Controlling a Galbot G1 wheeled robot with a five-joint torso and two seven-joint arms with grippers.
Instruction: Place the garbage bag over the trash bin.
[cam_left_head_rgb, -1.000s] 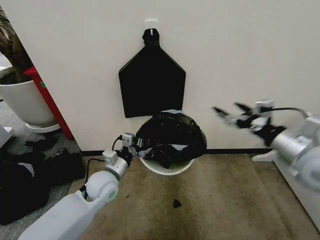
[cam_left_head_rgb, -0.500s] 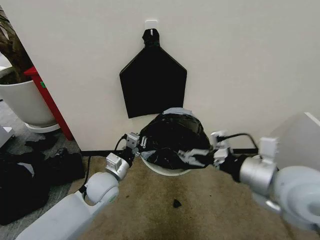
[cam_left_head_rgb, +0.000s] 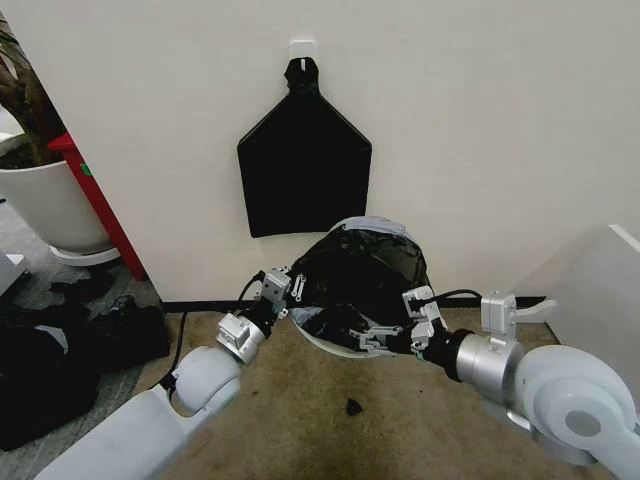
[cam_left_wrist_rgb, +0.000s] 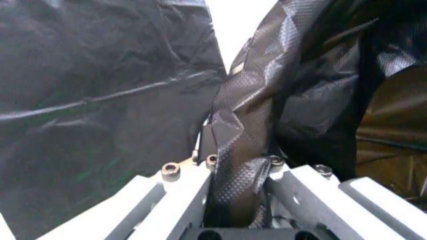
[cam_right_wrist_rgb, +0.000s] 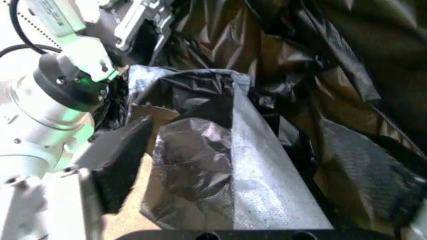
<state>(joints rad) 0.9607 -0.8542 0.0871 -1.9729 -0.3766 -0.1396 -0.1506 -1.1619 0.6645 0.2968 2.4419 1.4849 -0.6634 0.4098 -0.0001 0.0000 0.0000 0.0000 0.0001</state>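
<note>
Office-type indoor corner is indicated: plain white wall (cam_left_head_rgb: 480, 120), brown low-pile carpet (cam_left_head_rgb: 400, 400), black baseboard (cam_left_head_rgb: 195, 305), large white plant pot (cam_left_head_rgb: 50, 205) beside a red panel (cam_left_head_rgb: 100, 205), black bag bundle (cam_left_head_rgb: 303, 175) hung on a wall hook (cam_left_head_rgb: 302, 47).

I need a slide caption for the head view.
Both grippers, left and right, handle the garbage bag over the trash bin.

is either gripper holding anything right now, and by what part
The left gripper is shut on a bunched fold at the edge of the garbage bag. The right gripper is at the bag's front; it is still open and not gripping yet.
</note>
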